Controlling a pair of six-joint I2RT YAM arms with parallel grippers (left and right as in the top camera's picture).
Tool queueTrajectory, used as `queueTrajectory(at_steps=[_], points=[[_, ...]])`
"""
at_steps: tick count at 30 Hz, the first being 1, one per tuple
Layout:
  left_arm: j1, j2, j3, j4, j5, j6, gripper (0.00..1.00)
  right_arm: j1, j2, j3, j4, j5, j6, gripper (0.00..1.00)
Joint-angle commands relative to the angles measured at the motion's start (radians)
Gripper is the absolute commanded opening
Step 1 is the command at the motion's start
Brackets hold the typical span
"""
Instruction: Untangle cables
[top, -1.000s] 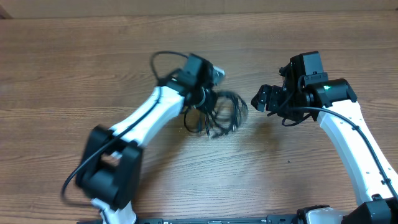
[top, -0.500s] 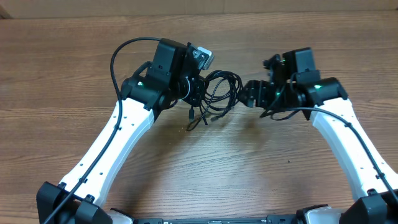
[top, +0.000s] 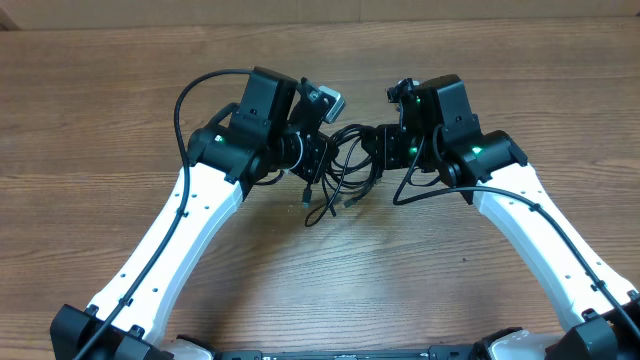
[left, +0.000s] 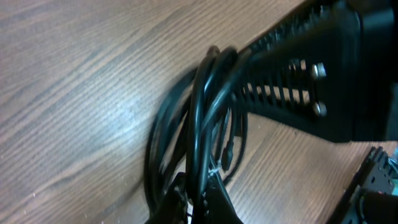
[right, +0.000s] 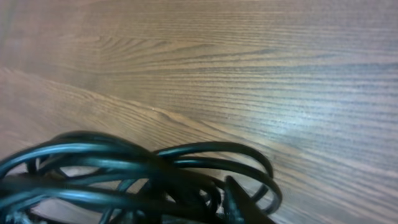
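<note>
- Step in hand, judged: getting a second grip on the cables before drawing strands apart.
- Lie bunched near the centre of the table, toward 12 o'clock, between both tools; loose ends trail toward 6 o'clock.
- Left tool: appears clamped on the bundle's 9 o'clock side.
- Right tool: touches the bundle at 3 o'clock; cannot tell whether apart or together.
- Next, likely: close on a single loop, then pull slowly toward 3 o'clock.

The left arm and right arm have white links, black housings, green lights, black wires.
</note>
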Motion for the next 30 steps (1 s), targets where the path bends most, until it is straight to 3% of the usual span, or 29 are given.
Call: queueTrajectory(at_steps=[1, 4, 11, 23, 30], points=[[-0.004, -0.056, 0.018, -0.025, 0.037, -0.013, 0.04, 0.002, 0.018, 0.025, 0.013, 0.034, 0.002, 0.16], [-0.004, -0.077, 0.018, -0.047, 0.005, -0.012, 0.04, 0.002, 0.032, 0.025, 0.0, 0.034, 0.002, 0.04], [-0.004, -0.129, 0.018, -0.151, -0.107, -0.013, 0.04, 0.002, 0.047, 0.025, -0.042, 0.064, 0.011, 0.04], [0.009, -0.177, 0.018, -0.32, -0.354, -0.026, 0.04, 0.0, 0.047, 0.025, -0.227, 0.448, 0.262, 0.04], [0.031, -0.184, 0.018, -0.336, -0.435, -0.063, 0.04, -0.023, 0.047, 0.025, -0.275, 0.498, 0.321, 0.04]])
